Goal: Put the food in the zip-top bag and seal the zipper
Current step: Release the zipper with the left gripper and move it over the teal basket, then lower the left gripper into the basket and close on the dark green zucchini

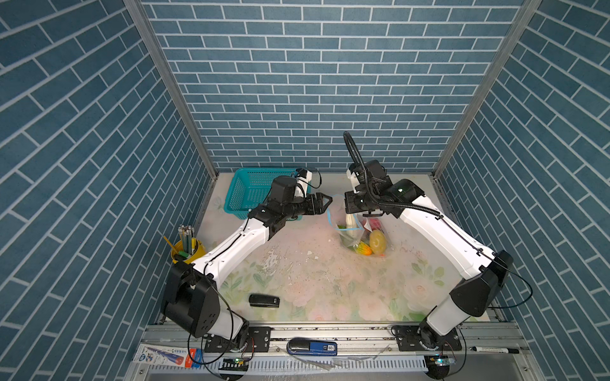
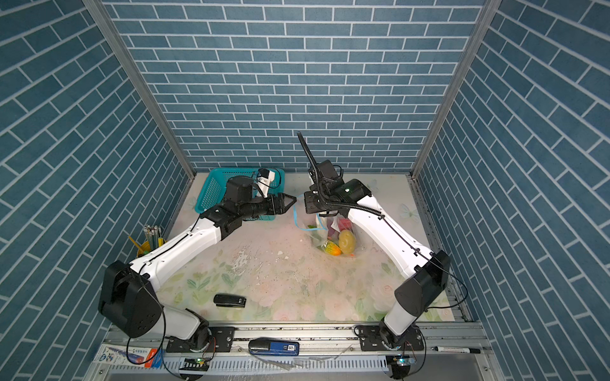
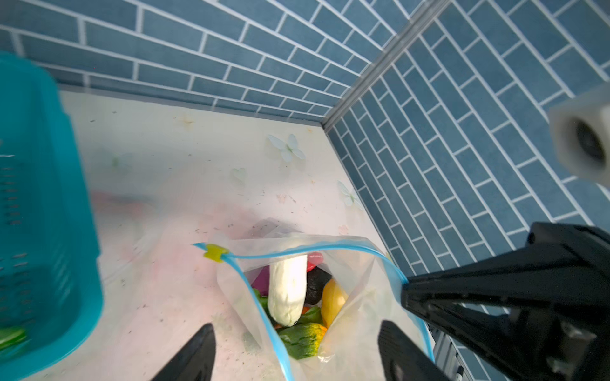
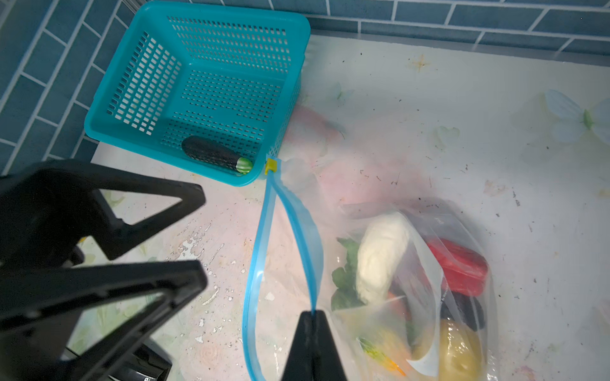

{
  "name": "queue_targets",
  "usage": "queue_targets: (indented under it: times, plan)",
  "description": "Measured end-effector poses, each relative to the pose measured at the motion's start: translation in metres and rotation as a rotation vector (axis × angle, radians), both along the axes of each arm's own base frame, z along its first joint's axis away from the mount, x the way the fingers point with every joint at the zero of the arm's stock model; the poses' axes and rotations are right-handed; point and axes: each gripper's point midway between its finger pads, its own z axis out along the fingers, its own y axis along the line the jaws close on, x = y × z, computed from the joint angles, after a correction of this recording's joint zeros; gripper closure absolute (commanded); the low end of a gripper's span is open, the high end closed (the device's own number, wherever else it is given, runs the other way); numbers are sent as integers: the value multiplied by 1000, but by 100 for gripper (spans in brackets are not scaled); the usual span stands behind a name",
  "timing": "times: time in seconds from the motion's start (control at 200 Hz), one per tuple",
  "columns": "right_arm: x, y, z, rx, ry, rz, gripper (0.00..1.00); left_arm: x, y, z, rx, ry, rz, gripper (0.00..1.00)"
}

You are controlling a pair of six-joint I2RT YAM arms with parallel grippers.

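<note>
The clear zip-top bag [image 1: 359,236] [image 2: 333,236] stands on the table right of centre, mouth open. Inside lies food: a white cabbage [image 3: 287,290] [image 4: 379,257], a yellow potato [image 1: 377,241] [image 2: 347,241], and red, dark and green-orange pieces. The light blue zipper [image 3: 264,255] [image 4: 260,247] gapes, its yellow slider [image 3: 215,252] [image 4: 271,166] at the far end. My right gripper [image 4: 312,313] [image 1: 348,207] is shut on the zipper's edge and holds the mouth up. My left gripper [image 3: 297,326] [image 1: 326,202] [image 2: 290,201] hangs open to the left of the mouth, holding nothing.
A teal mesh basket [image 1: 244,191] [image 4: 198,33] stands at the back left with one dark, green-ended food piece [image 4: 214,155] in it. A yellow pencil cup [image 1: 186,250] is at the left edge, a black stapler [image 1: 264,301] near the front.
</note>
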Motion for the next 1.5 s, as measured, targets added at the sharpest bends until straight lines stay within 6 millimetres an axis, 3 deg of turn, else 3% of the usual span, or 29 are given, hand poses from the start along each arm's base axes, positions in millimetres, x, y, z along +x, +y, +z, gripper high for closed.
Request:
queue_targets:
  times: [0.26,0.41,0.545,0.675,0.775,1.045,1.295,1.5]
  plan:
    - [3,6,-4,2,14,10,100,45,78,-27,152,187,257,19]
    - [8,11,0,10,5,15,100,64,122,-59,244,311,413,18]
    - [12,15,0,9,4,23,100,91,148,-83,308,399,508,18]
    - [14,18,-3,6,10,26,100,113,159,-102,342,455,551,18]
    - [15,19,-4,3,12,25,100,119,160,-118,369,496,558,19]
    - [16,16,-5,-5,10,24,100,113,168,-155,448,610,594,18]
    - [19,13,-5,-17,0,21,100,112,179,-168,503,665,653,18]
    - [22,9,-5,-26,-5,11,100,112,180,-193,535,721,655,18]
